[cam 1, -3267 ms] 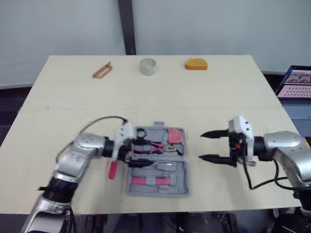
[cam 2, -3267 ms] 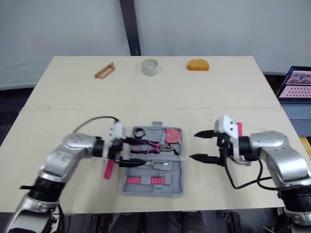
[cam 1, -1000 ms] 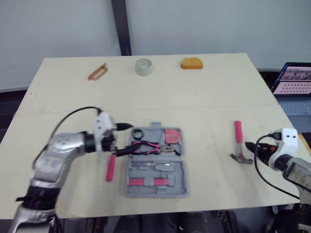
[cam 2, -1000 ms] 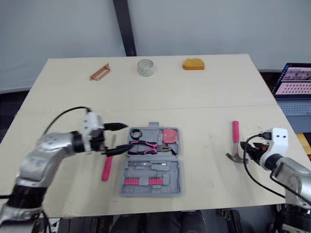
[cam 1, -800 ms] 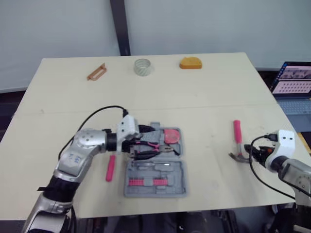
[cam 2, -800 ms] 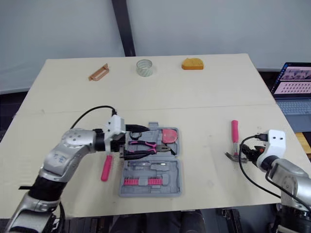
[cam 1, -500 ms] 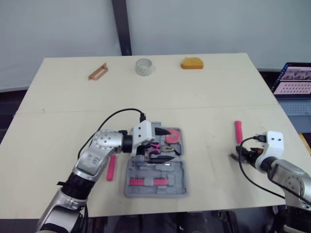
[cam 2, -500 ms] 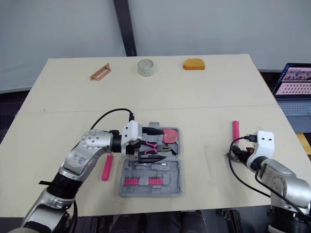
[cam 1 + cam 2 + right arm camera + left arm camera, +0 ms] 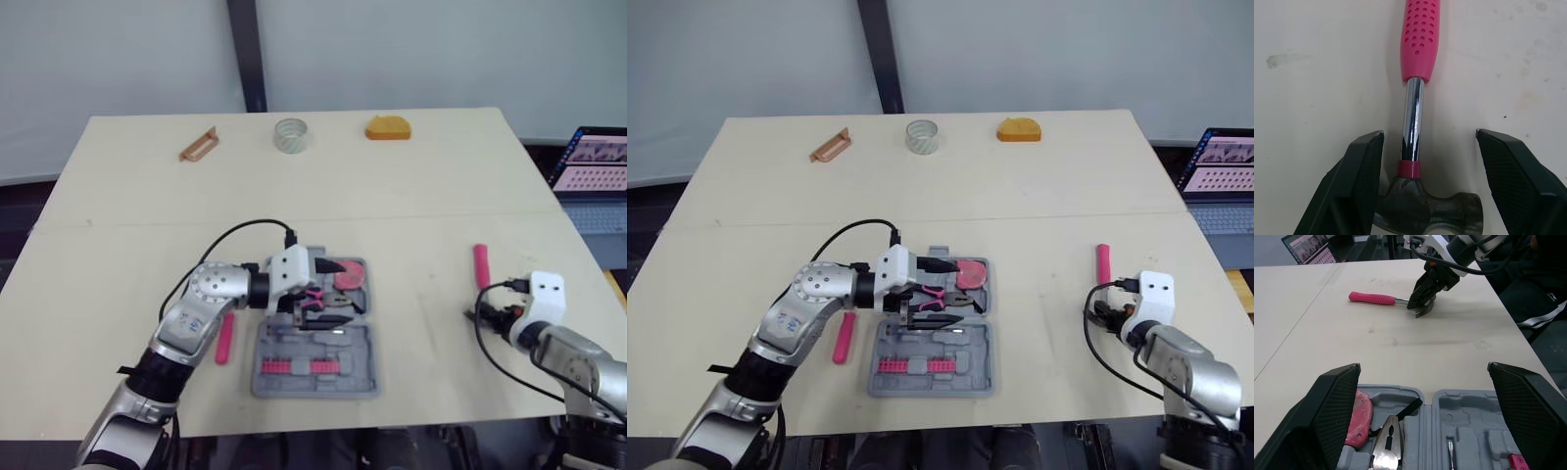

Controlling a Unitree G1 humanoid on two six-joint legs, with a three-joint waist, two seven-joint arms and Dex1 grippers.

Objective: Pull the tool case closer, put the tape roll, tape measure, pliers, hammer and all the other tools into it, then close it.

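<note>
Straddling the hammer (image 9: 1418,44) shaft beside its head, the right gripper (image 9: 1428,133) has come across from the tool case (image 9: 980,374), jaws spread, nothing gripped (hammer lies well right of the case). Left gripper (image 9: 1422,365) hangs open over the stowed pliers (image 9: 940,297). Hammer pickup judged imminent.

Bright, even, diffuse light, soft faint shadows on the table (image 9: 411,186), highlight along the hammer (image 9: 1413,112) shaft.

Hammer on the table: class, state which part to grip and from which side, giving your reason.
Grip the hammer by its thin steel shaft next to the head, from above: it lies flat on the table, and the open right claw straddles that shaft.
</note>
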